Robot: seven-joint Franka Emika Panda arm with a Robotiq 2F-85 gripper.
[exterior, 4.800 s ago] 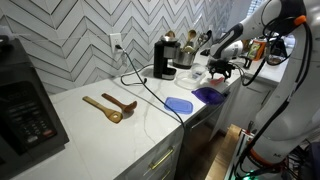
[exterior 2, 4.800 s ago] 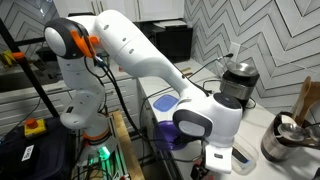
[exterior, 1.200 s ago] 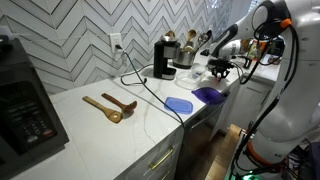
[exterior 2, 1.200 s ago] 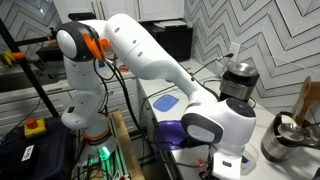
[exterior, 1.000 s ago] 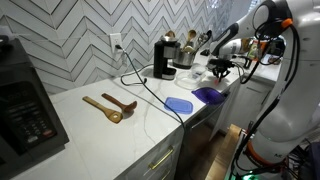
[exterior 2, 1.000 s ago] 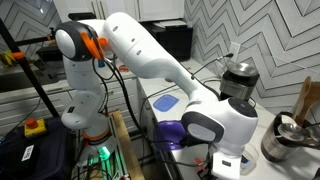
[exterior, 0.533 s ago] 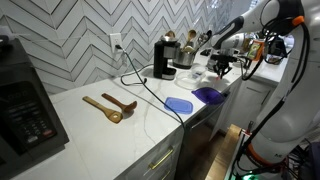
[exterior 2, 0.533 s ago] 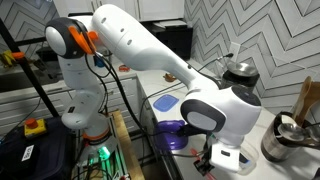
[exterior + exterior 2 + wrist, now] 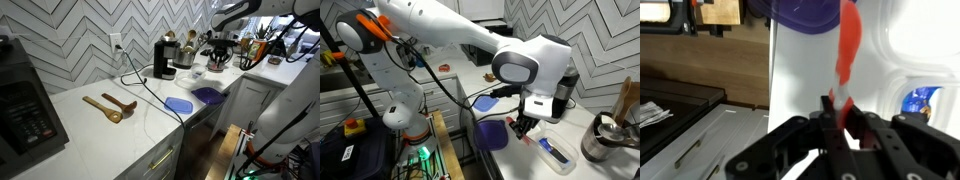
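Gripper (image 9: 838,105) was clenched on a red utensil (image 9: 847,55). In the wrist view the fingers (image 9: 872,125) pinched it near its middle, w/ no gap visible between pads and handle. That middle grip left the utensil sticking out on both sides of the tips, prob. so the working end stayed free and in sight of the wrist cam. The utensil hung off the white counter (image 9: 805,85) and pointed toward the rim of the purple bowl (image 9: 810,15), w/ its far tip at or just over that rim. Can't tell if the two touched. In an exterior view the gripper (image 9: 524,126) sat just beside the purple bowl (image 9: 492,134) at the counter's front edge, fingers pointing down, and the utensil stuck out sideways at a slant. Only a small reddish bit showed below the fingers there. A white tray (image 9: 556,152) w/ a blue item lay near on the far side of the gripper, and a metal pot (image 9: 603,140) stood further along, both apart from the gripper. In an exterior view the gripper (image 9: 219,60) hung near the coffee maker (image 9: 163,58), above the purple bowl (image 9: 208,95). A blue lid (image 9: 180,103) lay next to the bowl. Wooden spoons (image 9: 110,106) lay mid-counter, well apart from the arm.
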